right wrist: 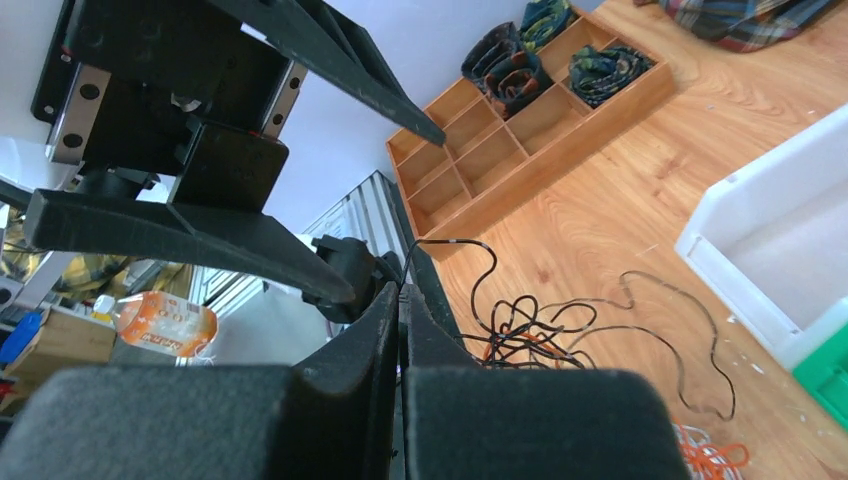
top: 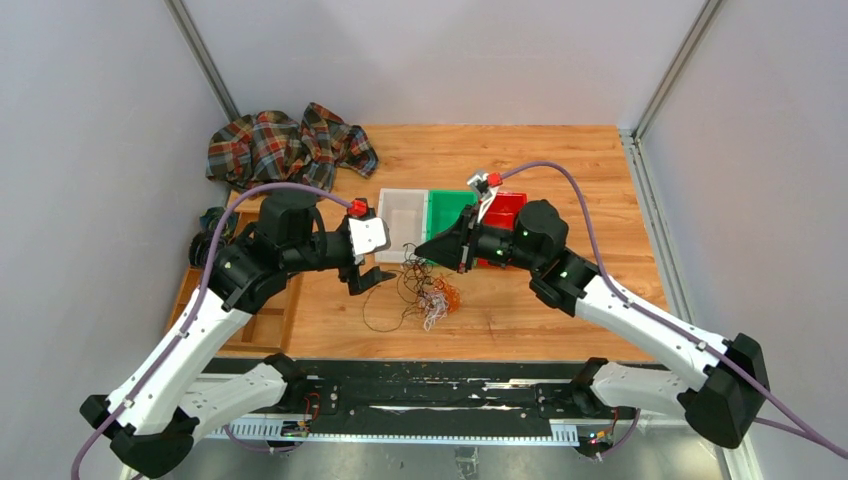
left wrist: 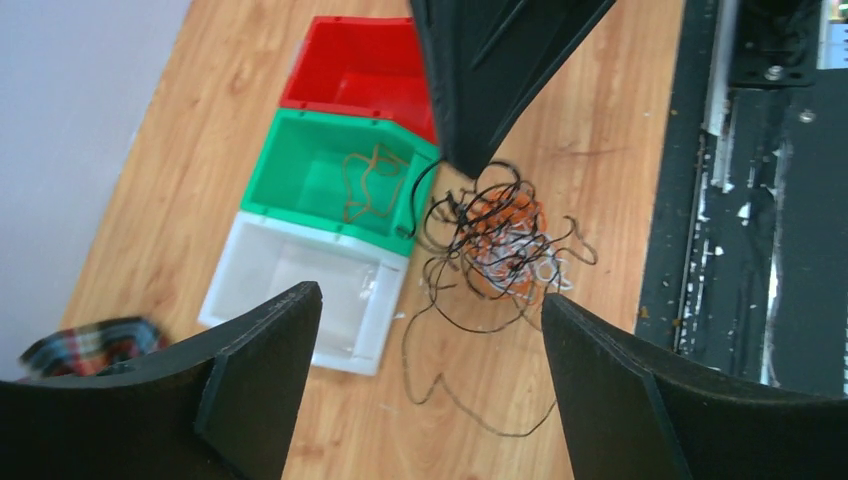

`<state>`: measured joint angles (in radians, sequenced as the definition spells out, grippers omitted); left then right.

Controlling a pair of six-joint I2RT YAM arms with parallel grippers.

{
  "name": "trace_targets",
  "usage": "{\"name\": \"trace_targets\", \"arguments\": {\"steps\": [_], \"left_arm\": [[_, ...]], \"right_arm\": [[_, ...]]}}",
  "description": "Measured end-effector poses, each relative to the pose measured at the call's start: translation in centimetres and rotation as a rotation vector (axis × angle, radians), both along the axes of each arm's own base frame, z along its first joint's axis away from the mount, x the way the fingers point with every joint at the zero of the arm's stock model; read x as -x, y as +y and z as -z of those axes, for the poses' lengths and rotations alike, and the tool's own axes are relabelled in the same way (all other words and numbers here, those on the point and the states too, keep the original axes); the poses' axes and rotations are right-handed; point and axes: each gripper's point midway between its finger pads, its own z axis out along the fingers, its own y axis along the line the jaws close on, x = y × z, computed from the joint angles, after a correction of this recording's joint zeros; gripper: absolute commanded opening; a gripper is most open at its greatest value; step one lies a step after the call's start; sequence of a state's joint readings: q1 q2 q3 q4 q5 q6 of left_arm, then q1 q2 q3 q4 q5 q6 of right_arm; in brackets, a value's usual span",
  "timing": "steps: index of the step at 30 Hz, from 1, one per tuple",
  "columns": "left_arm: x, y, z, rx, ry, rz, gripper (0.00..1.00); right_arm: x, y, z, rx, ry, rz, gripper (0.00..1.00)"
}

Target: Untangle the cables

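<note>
One tangled bundle of cables (top: 428, 292) lies on the table (top: 560, 310) between two grippers: the left gripper (left wrist: 430, 300) gapes wide, empty, likely poised to seize a strand; the right gripper (top: 421, 250) is clamped on a black strand, seemingly to draw it free. Beyond stand three: white bin (top: 400, 215), green bin (top: 450, 205), red bin (top: 508, 204), probably for colour sorting

The cables (left wrist: 495, 240) are black, orange, white; the cloth (top: 285, 148) plaid.
</note>
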<state>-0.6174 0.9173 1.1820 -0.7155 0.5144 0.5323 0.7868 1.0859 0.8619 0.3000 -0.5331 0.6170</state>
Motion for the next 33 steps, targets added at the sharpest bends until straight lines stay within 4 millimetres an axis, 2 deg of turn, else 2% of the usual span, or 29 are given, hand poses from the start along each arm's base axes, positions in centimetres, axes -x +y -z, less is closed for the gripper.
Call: {"name": "trace_targets", "arguments": {"steps": [4,9,12,15,18,20,21,24,25,27,33], "left_arm": [[0.9,-0.5,0.7,0.011,0.030,0.053,0.75],[0.8,-0.9,0.9,0.017,0.013,0.075,0.58],[0.7,-0.9,1.4,0.006,0.002,0.082,0.45],[0.6,-0.8,2.2,-0.006,-0.002,0.082,0.19],[0.3,-0.7,2.3,-0.002,-0.011,0.065,0.08],[-0.1,-0.7,2.0,0.013,-0.021,0.042,0.04],[-0.2,-0.7,1.7,0.025,-0.026,0.027,0.02],[-0.3,-0.6,0.8,0.065,-0.024,-0.003,0.01],[-0.3,-0.6,0.5,0.078,-0.016,-0.014,0.01],[-0.2,-0.5,0.1,0.106,0.011,-0.046,0.01],[-0.2,-0.2,0.2,0.148,0.133,-0.139,0.00]], "right_arm": [[0.6,1.6,0.2,0.001,0.002,-0.045,0.00],[1.3,3.0,-0.4,-0.013,-0.009,-0.095,0.01],[1.5,3.3,-0.8,-0.024,-0.012,-0.111,0.01],[1.8,3.5,-0.8,-0.025,-0.007,-0.125,0.01],[2.0,3.7,-0.7,-0.027,-0.003,-0.135,0.01],[2.1,3.8,-0.6,-0.028,-0.001,-0.140,0.01],[2.2,3.9,-0.7,-0.029,-0.001,-0.142,0.06],[2.0,3.8,-0.8,-0.034,-0.003,-0.129,0.44],[1.8,3.7,-0.9,-0.035,-0.006,-0.112,0.53],[1.4,3.2,-0.7,-0.036,-0.011,-0.069,0.60],[0.7,1.3,-1.3,-0.032,-0.099,0.085,0.66]]}}
